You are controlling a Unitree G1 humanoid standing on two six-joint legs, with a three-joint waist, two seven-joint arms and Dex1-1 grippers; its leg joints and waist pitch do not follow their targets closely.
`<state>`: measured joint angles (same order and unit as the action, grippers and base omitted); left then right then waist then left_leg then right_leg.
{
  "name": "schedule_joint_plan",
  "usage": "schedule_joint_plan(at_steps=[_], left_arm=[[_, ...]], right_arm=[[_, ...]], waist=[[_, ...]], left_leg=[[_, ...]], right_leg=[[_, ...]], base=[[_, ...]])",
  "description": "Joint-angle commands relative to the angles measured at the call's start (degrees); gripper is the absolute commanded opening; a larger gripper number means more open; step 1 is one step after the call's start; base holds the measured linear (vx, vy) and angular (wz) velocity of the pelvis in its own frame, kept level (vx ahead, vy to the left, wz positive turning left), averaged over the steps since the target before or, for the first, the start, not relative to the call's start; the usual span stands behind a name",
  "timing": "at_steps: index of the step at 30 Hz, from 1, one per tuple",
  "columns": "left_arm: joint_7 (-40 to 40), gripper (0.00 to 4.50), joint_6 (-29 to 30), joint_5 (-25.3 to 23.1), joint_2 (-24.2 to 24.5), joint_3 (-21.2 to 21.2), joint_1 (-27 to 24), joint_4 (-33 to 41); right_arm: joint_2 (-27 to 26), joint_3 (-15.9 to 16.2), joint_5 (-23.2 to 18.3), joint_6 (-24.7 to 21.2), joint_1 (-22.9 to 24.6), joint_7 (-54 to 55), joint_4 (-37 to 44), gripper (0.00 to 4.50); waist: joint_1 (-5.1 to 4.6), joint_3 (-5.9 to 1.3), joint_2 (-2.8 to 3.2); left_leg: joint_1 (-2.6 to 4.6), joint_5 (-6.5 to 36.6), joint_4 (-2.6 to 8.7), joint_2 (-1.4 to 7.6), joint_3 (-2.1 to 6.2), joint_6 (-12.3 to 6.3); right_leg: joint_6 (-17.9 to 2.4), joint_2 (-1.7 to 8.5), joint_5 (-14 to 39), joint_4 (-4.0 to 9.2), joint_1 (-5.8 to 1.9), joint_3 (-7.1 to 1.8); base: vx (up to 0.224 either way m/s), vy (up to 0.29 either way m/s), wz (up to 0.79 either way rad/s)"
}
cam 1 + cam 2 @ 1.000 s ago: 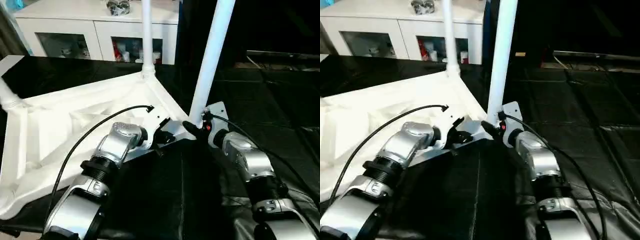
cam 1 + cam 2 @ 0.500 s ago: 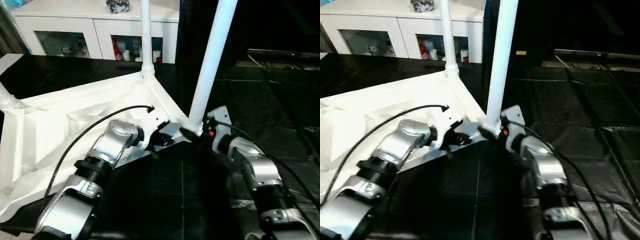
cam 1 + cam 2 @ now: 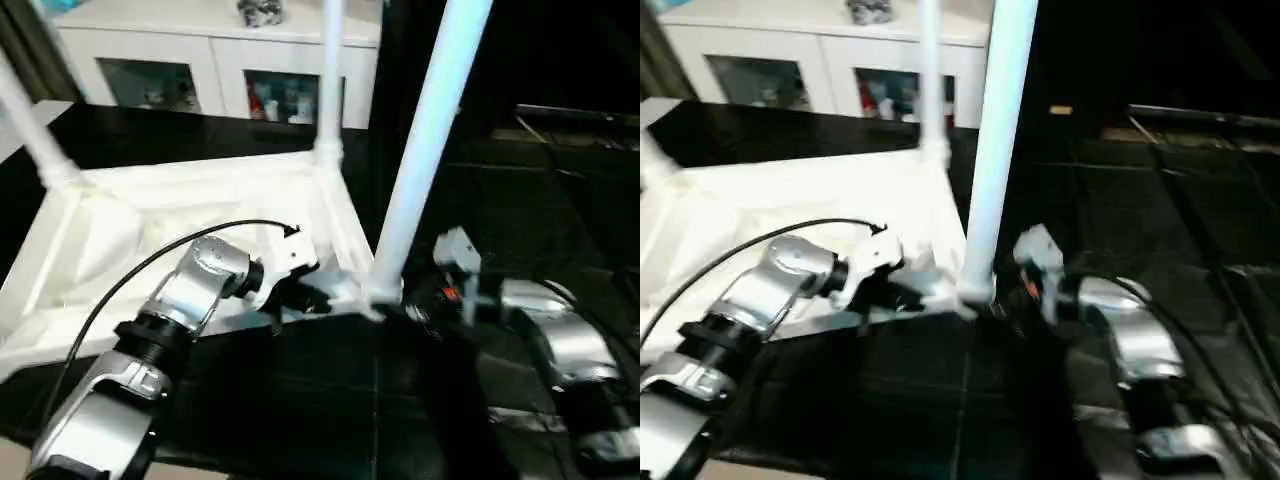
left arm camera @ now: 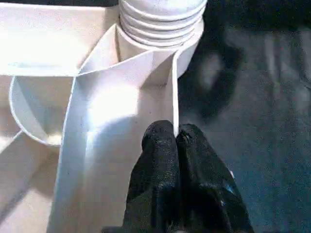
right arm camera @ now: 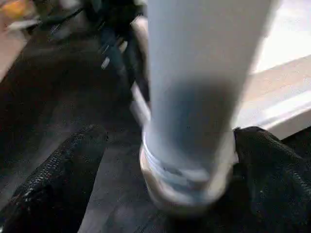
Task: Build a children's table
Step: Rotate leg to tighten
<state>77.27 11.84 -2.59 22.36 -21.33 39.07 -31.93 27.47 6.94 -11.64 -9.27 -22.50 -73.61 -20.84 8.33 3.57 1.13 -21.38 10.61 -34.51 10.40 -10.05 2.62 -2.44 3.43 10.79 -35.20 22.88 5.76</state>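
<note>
Upturned white top on black surface, left gripper pinched on its rim, right gripper spread around near leg

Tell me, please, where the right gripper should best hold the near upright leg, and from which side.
Probably low on the near leg, just above its ribbed base. It stands upright and round, so the right gripper comes level from the right, one finger each side.
</note>
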Motion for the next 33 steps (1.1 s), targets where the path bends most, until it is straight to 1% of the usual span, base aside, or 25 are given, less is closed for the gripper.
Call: schedule_joint_plan(at_steps=[1,2,3,5,8,10,12,15,16,17,19,22,25,27,32,33], left_arm=[[4.02,0.00,-2.89,-0.01,0.41,-2.12,0.84,0.49],[4.08,0.00,-2.94,-0.02,0.44,-2.15,0.84,0.49],[5.59,0.00,-4.14,-0.14,1.12,-2.88,0.93,0.35],[6.48,0.00,-4.96,-0.45,1.53,-3.53,1.05,0.29],[7.44,0.00,-6.43,-0.84,1.83,-4.05,1.23,-0.13],[7.79,0.00,-6.99,-0.90,1.89,-4.17,1.29,-0.31],[8.58,0.00,-7.65,-0.88,1.98,-4.41,1.33,-0.51],[9.06,0.00,-7.92,-0.77,2.08,-4.68,1.25,-0.37],[9.07,0.00,-7.93,-0.77,2.09,-4.69,1.24,-0.36],[9.15,0.00,-7.97,-0.76,2.10,-4.73,1.23,-0.33],[9.50,0.00,-8.13,-0.70,2.26,-4.92,1.10,-0.14],[9.80,0.00,-8.21,-0.64,2.34,-5.04,0.89,0.12],[10.10,0.00,-8.22,-0.64,2.33,-5.11,0.71,0.34],[10.17,0.00,-8.17,-0.58,2.40,-5.22,0.53,0.61],[10.08,0.00,-7.75,-0.45,2.34,-5.12,0.16,0.85],[9.95,0.00,-7.45,-0.36,2.25,-5.02,0.03,0.96]], right_arm=[[0.44,1.37,0.18,1.44,-0.42,-2.83,0.73,4.46],[0.46,1.39,0.20,1.47,-0.43,-2.87,0.71,4.46],[1.06,2.27,0.69,2.45,-0.91,-4.16,0.07,4.46],[1.18,2.77,0.84,2.89,-1.55,-4.65,-0.63,4.46],[1.10,3.35,0.64,3.02,-2.24,-5.69,-1.16,4.46],[1.11,3.74,0.50,2.99,-2.38,-6.33,-1.07,4.46],[1.02,4.29,0.54,3.01,-2.52,-7.06,-0.98,4.21],[1.00,4.80,0.26,2.84,-2.60,-7.67,-1.01,4.10],[1.00,4.82,0.25,2.83,-2.60,-7.70,-1.01,3.87],[1.03,4.91,0.20,2.80,-2.61,-7.84,-1.04,3.76],[0.89,5.03,0.18,2.76,-2.64,-8.11,-1.32,3.67],[0.64,5.17,0.19,2.83,-2.77,-8.22,-1.77,3.32],[0.50,5.38,0.07,2.87,-2.88,-8.37,-2.06,3.13],[0.42,5.66,-0.24,2.63,-2.84,-8.63,-2.01,2.85],[0.21,5.89,-0.31,2.50,-2.65,-8.85,-2.07,2.73],[0.17,5.92,-0.30,2.47,-2.61,-8.89,-2.11,2.73]], waist=[[-0.14,-4.55,-0.32],[-0.14,-4.52,-0.36],[-0.11,-4.51,-0.43],[-0.07,-4.48,-0.55],[0.04,-4.49,-0.52],[0.06,-4.55,-0.58],[0.13,-4.54,-0.58],[0.16,-4.60,-0.59],[0.20,-4.59,-0.58],[0.22,-4.57,-0.57],[0.33,-4.55,-0.60],[0.42,-4.60,-0.64],[0.46,-4.60,-0.63],[0.53,-4.61,-0.65],[0.55,-4.66,-0.62],[0.54,-4.64,-0.53]], left_leg=[[0.69,6.53,3.26,3.39,1.02,-5.64],[0.65,6.65,3.31,3.40,1.04,-5.48],[0.68,7.02,3.35,3.41,1.05,-5.15],[0.74,7.16,3.43,3.48,1.06,-4.81],[0.89,7.12,3.43,3.56,1.03,-4.73],[0.74,6.74,3.40,3.49,1.04,-4.83],[0.75,6.65,3.40,3.50,1.04,-4.87],[0.64,6.14,3.41,3.54,1.10,-5.02],[0.68,6.26,3.41,3.56,1.10,-4.99],[0.69,6.36,3.41,3.56,1.08,-4.96],[0.67,6.46,3.40,3.49,1.06,-4.77],[0.64,6.23,3.37,3.47,1.05,-4.75],[0.68,6.11,3.37,3.50,1.06,-4.83],[0.63,5.96,3.36,3.49,1.06,-4.89],[0.63,5.81,3.35,3.50,1.09,-4.91],[0.64,6.08,3.34,3.47,1.05,-4.84]], right_leg=[[-10.58,5.81,9.62,4.31,-3.40,-3.61],[-10.43,5.78,10.17,4.35,-3.40,-3.60],[-10.19,5.86,11.23,4.46,-3.39,-3.60],[-9.92,5.90,12.42,4.58,-3.30,-3.62],[-10.21,5.87,12.14,4.48,-3.17,-3.68],[-10.17,5.81,11.72,4.36,-3.29,-3.61],[-10.06,5.86,11.88,4.38,-3.28,-3.63],[-10.05,5.85,11.34,4.23,-3.32,-3.59],[-10.01,5.90,11.49,4.27,-3.28,-3.60],[-9.99,5.91,11.66,4.31,-3.27,-3.61],[-9.70,5.97,12.43,4.42,-3.31,-3.62],[-9.60,5.92,12.41,4.40,-3.31,-3.61],[-9.57,5.88,12.19,4.34,-3.25,-3.61],[-9.59,5.89,12.05,4.32,-3.27,-3.60],[-9.62,5.86,11.68,4.24,-3.29,-3.57],[-9.65,5.87,11.78,4.32,-3.27,-3.59]], base=[[0.000,0.000,0.00],[0.000,0.000,0.00],[0.000,0.000,0.00],[0.000,0.000,0.00],[0.000,0.000,0.00],[0.000,0.000,0.00],[0.000,0.000,0.00],[0.000,0.000,0.00],[0.000,0.000,0.00],[0.000,0.000,0.00],[0.000,0.000,0.00],[0.000,0.000,0.00],[0.000,0.000,0.00],[0.000,0.000,0.00],[0.000,0.000,0.00],[0.000,0.000,0.00]])
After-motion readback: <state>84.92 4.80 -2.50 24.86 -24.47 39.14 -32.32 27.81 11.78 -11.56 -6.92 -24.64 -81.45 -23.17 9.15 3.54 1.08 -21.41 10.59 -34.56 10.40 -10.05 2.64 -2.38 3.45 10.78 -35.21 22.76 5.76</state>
